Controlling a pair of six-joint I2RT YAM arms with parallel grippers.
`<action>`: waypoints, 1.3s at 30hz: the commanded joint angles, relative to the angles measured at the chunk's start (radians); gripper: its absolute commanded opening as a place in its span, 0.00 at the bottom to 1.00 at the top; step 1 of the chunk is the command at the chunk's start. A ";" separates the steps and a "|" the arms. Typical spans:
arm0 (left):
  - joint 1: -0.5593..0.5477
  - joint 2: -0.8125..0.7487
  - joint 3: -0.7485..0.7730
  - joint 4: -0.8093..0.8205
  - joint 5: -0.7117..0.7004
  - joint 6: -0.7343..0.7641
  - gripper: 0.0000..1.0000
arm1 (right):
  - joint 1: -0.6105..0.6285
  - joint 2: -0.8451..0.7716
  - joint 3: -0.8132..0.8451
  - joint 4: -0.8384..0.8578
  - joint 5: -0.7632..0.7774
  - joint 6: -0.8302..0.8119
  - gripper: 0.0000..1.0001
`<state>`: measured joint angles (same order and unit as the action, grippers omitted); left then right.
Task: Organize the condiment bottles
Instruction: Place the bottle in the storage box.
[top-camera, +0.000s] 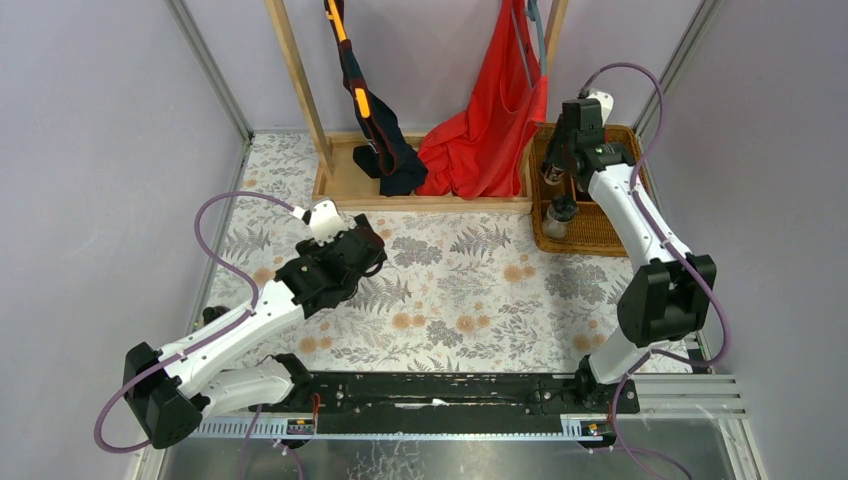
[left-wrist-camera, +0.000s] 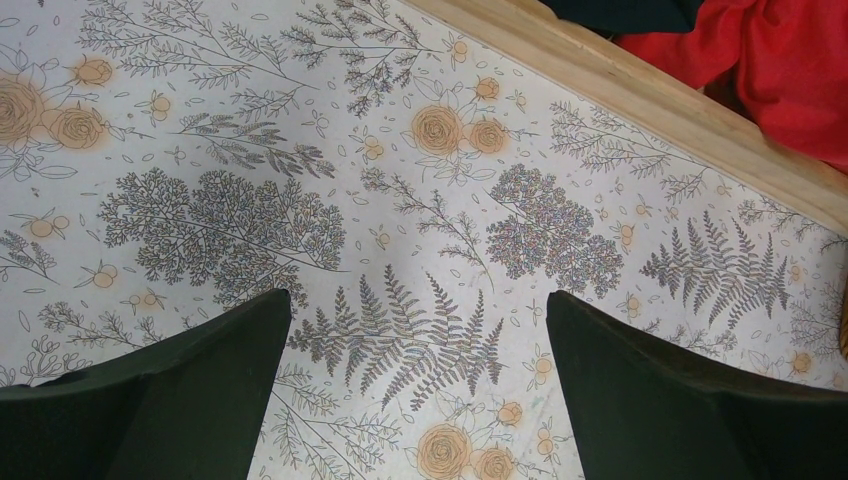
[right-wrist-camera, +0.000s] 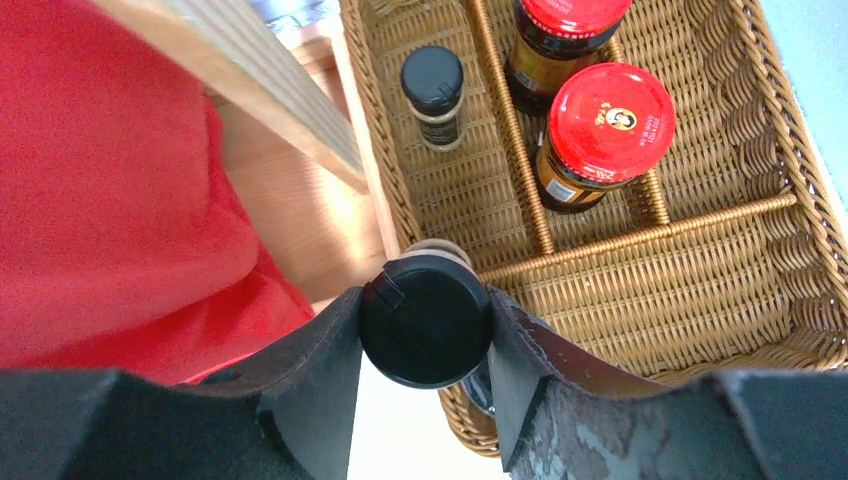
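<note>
The grip is shown only in the right wrist view: the right gripper is clamped on a black-capped bottle at the rim of the wicker basket. Two red-lidded jars are contained in one compartment, and a small dark bottle in the adjoining one. In the left wrist view, the left gripper is spread wide and empty over the floral tablecloth.
</note>
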<state>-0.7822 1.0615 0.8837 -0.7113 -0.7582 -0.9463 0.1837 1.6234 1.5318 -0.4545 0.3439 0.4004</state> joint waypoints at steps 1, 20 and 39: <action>0.008 -0.003 -0.002 0.021 -0.010 0.006 0.99 | -0.033 0.034 0.044 0.087 -0.031 0.008 0.00; 0.009 0.015 -0.010 0.033 -0.011 0.006 0.99 | -0.060 0.294 0.091 0.207 -0.031 0.008 0.00; 0.009 0.040 -0.009 0.042 -0.002 0.009 0.99 | -0.061 0.414 0.111 0.189 -0.015 -0.007 0.00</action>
<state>-0.7822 1.0954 0.8822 -0.7105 -0.7574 -0.9466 0.1249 2.0270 1.6073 -0.2756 0.3202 0.3992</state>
